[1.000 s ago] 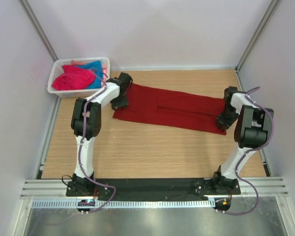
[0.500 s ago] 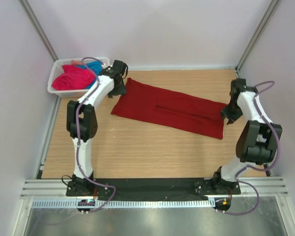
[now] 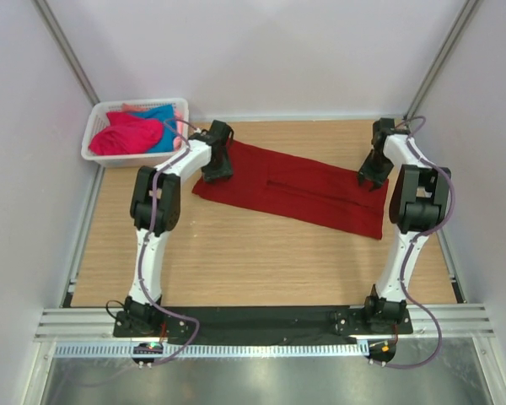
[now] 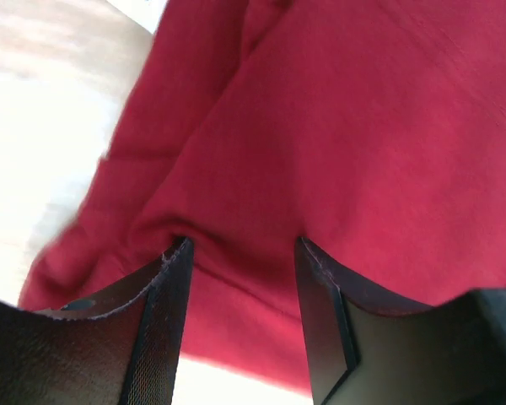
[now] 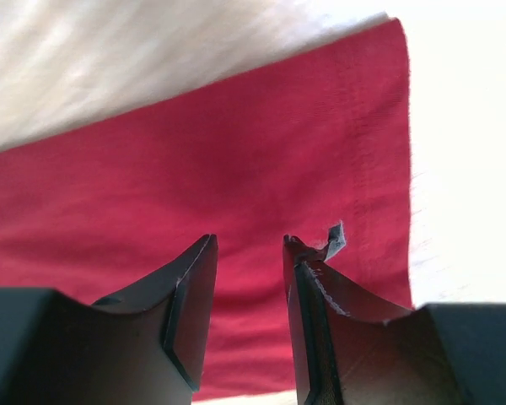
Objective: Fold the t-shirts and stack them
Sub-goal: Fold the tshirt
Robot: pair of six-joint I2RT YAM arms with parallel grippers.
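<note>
Left gripper (image 4: 243,246) back down on left end of dark red cloth t-shirt (image 3: 295,192), fingers apart, ridge of cloth between them. Right gripper (image 5: 249,242) now over far right corner, fingers parted, nothing held. Shirt lies as long strip on pale wooden table (image 3: 236,261). Both ends about to be pinched for next fold, likely.

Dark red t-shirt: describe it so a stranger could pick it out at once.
On the wooden table, look at the far half between the left gripper and the right gripper: the dark red t-shirt lies spread flat in a slanted strip. It is the only cloth on the tabletop; the pink shirt and turquoise shirt sit bundled in the white basket.
</note>
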